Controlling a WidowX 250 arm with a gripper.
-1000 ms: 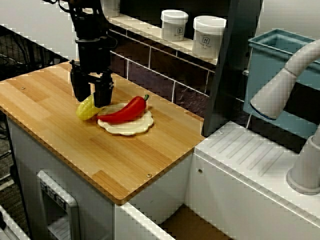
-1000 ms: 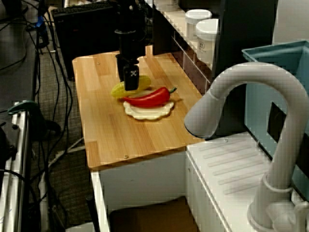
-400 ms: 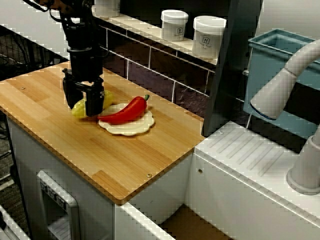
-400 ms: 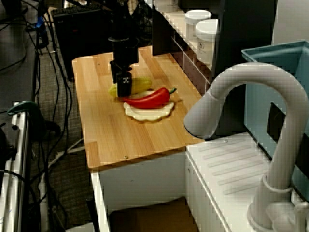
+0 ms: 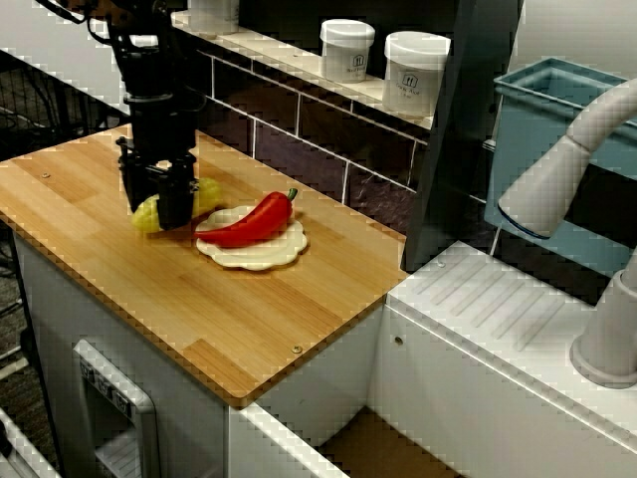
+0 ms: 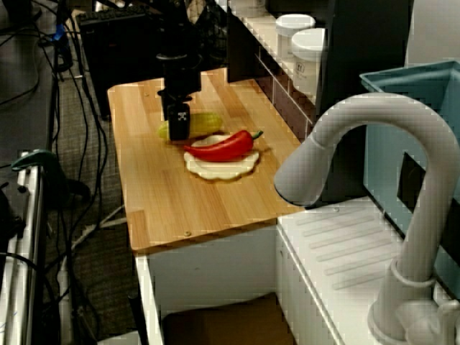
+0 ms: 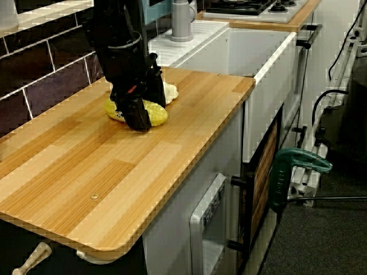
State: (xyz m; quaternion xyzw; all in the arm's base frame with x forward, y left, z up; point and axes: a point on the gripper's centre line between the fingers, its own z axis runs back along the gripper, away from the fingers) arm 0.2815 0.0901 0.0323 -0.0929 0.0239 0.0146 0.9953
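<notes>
gripper (image 5: 159, 207) pinching yellow corn (image 5: 145, 216) across middle, lying on counter (image 5: 149, 289) beside plate (image 5: 254, 257)

Corn (image 5: 211, 193) middle (behind hand (image 5: 160, 211)) hidden

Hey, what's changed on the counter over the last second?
The gripper moved left, away from the plate, and down over the middle of the corn, which shifted slightly left. Whether it grips is unclear. The red pepper, plate and jars stayed put.
</notes>
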